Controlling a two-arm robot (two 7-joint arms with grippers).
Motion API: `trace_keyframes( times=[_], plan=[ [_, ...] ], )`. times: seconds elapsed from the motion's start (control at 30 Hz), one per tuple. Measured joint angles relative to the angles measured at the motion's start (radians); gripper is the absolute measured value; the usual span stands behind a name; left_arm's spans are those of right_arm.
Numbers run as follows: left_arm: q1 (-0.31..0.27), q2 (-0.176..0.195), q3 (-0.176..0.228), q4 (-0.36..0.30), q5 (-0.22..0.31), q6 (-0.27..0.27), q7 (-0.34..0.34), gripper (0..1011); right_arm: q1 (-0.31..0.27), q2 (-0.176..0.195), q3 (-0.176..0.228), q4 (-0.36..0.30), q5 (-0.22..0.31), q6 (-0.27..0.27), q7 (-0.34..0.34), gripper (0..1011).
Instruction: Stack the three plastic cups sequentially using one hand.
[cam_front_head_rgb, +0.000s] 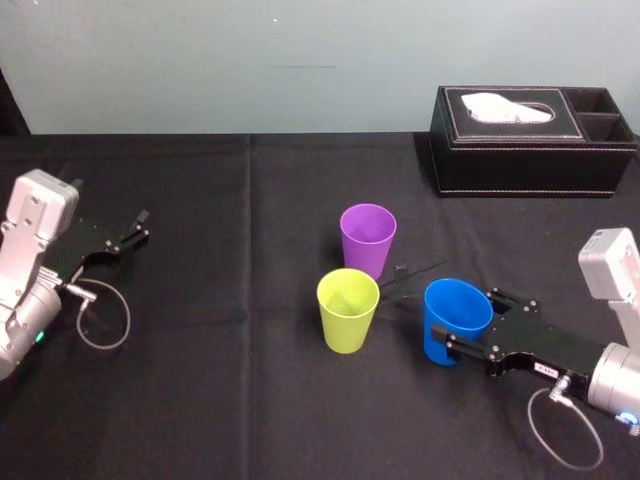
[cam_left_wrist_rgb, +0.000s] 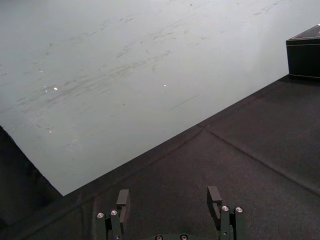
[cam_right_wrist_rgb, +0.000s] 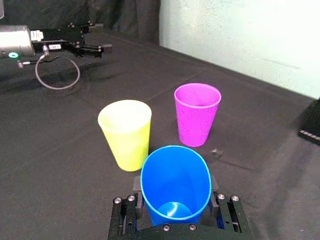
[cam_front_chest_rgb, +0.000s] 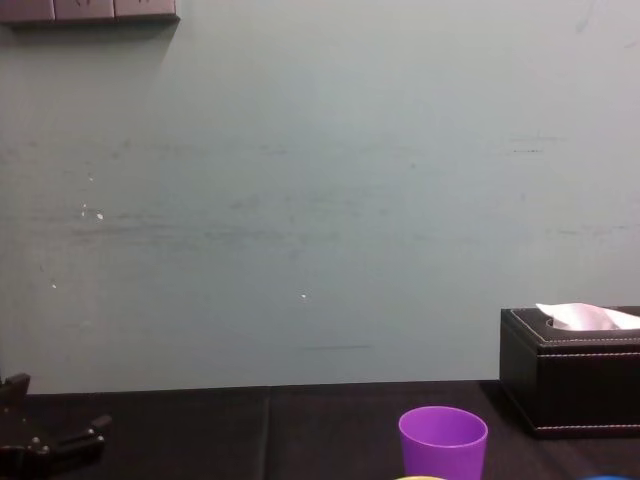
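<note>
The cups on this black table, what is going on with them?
The right pincer grips the blue cup by its sides, just right of the yellow-green cup. The purple cup stands behind them, upright and free. No cup is stacked yet. The left pincer rests open at the far left of the table.

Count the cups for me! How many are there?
3. The purple cup stands farthest back, the yellow-green cup in front of it, and the blue cup is held in the right pincer. None look hidden.
</note>
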Motion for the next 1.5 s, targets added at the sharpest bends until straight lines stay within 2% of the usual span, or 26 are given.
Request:
trace_keyframes(
  times=[0.3,0.43,0.57,0.83,0.87,0.97,1.07,1.37,1.5],
  plan=[
    [0.0,0.0,0.0,0.0,0.0,0.0,0.0,1011,-0.041,0.016,0.053,-0.09,-0.006,0.003,-0.042,728],
    [0.0,0.0,0.0,0.0,0.0,0.0,0.0,1011,-0.034,0.023,0.07,-0.137,0.0,0.042,-0.05,728],
    [0.0,0.0,0.0,0.0,0.0,0.0,0.0,1012,-0.009,0.023,0.072,-0.155,0.009,0.079,-0.05,728],
    [0.0,0.0,0.0,0.0,0.0,0.0,0.0,1012,0.106,0.008,0.028,-0.161,0.021,0.172,-0.05,728],
    [0.0,0.0,0.0,0.0,0.0,0.0,0.0,1011,0.106,0.008,0.028,-0.161,0.021,0.172,-0.05,728],
    [0.0,0.0,0.0,0.0,0.0,0.0,0.0,1011,0.166,-0.003,-0.002,-0.143,0.017,0.195,-0.048,728],
    [0.0,0.0,0.0,0.0,0.0,0.0,0.0,1011,0.199,-0.01,-0.021,-0.133,0.007,0.205,-0.047,728],
    [0.0,0.0,0.0,0.0,0.0,0.0,0.0,1011,0.351,-0.057,-0.105,-0.048,-0.013,0.246,-0.014,728],
    [0.0,0.0,0.0,0.0,0.0,0.0,0.0,1011,0.398,-0.077,-0.134,-0.01,-0.019,0.258,-0.006,728]
  ],
)
